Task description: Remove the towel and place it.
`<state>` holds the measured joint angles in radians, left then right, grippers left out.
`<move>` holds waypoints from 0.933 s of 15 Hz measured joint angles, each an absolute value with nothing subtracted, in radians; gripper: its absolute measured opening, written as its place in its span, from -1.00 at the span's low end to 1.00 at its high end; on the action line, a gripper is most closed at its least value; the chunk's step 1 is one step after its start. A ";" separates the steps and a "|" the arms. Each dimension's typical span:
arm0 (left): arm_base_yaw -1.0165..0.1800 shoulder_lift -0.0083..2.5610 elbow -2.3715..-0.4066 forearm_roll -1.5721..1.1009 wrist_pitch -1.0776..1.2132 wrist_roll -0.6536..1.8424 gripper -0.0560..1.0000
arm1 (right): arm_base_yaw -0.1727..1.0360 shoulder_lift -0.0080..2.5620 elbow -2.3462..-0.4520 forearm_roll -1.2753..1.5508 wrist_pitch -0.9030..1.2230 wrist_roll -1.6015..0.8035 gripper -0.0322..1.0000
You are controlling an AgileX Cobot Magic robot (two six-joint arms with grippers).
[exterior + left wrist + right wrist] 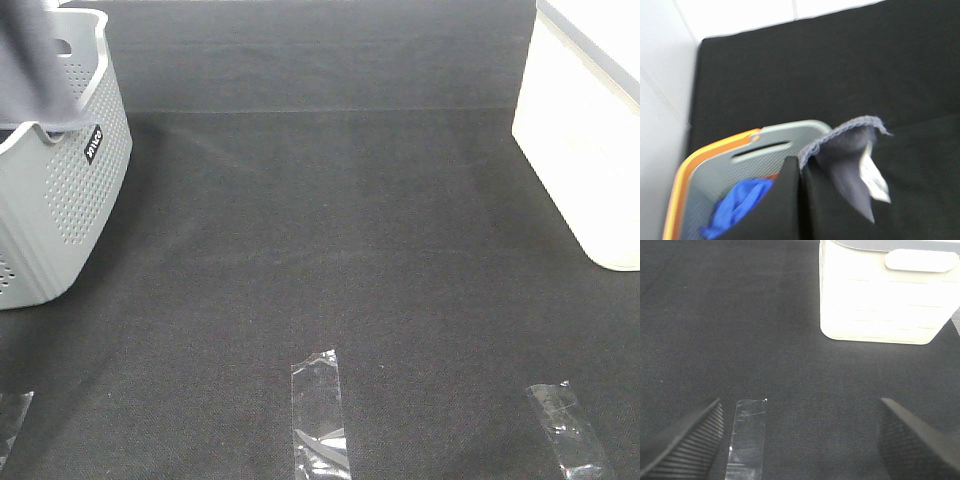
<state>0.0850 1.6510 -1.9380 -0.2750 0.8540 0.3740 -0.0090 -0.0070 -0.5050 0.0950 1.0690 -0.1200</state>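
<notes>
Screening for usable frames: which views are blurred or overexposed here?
Left wrist view: soft all over, the towel and the blue cloth smeared. Exterior high view: sharp on the mat, but the white bin is blown out and the tape strips glint. Right wrist view: mat texture crisp, the white bin again washed out.

The towel (846, 150) pinched between the left fingers (782, 210) is blurred, its length cut off; the blue cloth (737, 205) sits half-hidden behind them
</notes>
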 joint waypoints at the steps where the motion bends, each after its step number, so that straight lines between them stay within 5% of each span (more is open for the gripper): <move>1: 0.085 1.634 -1.938 -0.353 0.863 0.422 -0.89 | -0.009 -0.007 -0.505 0.095 1.069 -0.120 0.57; 9: 0.081 1.565 -1.938 -0.867 1.131 0.724 -0.89 | -0.009 0.072 -0.505 0.258 1.047 -0.132 0.57; 14: 0.064 1.565 -1.938 -0.928 1.211 0.743 -0.89 | -0.009 0.357 -0.513 0.600 0.965 -0.457 0.53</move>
